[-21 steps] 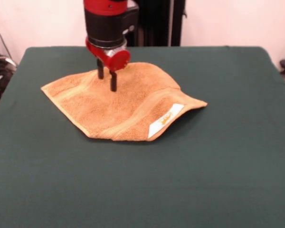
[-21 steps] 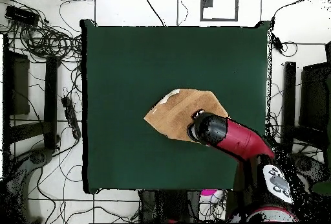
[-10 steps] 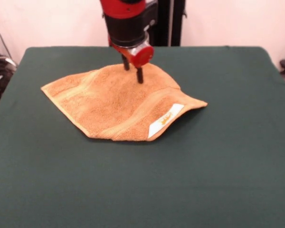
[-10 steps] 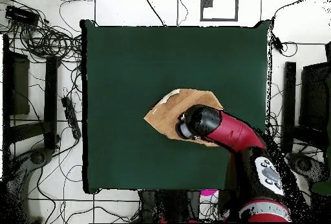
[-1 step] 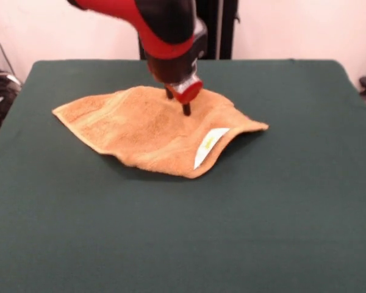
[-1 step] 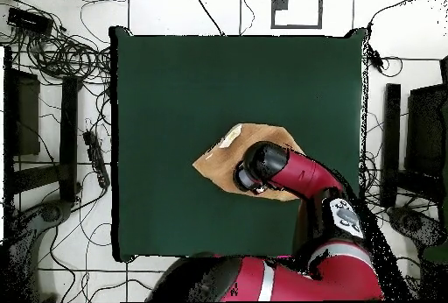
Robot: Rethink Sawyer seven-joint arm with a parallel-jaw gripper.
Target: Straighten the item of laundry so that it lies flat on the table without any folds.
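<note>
Your pincer [image 5: 178, 102] presses into the rumpled towel [image 5: 140, 131] on the counter [image 5: 280, 201], fingers wide apart; whether it pinches cloth cannot be told

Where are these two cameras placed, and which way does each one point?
Front view: sits across the table from the robot, facing it; it looks at the towel, with the red-and-black arm coming down from above and its hand on the cloth.
Overhead view: hangs above the table, looking straight down; the arm reaches up from the bottom over the towel.
Both share the towel, table and arm, turned half round from each other.
</note>
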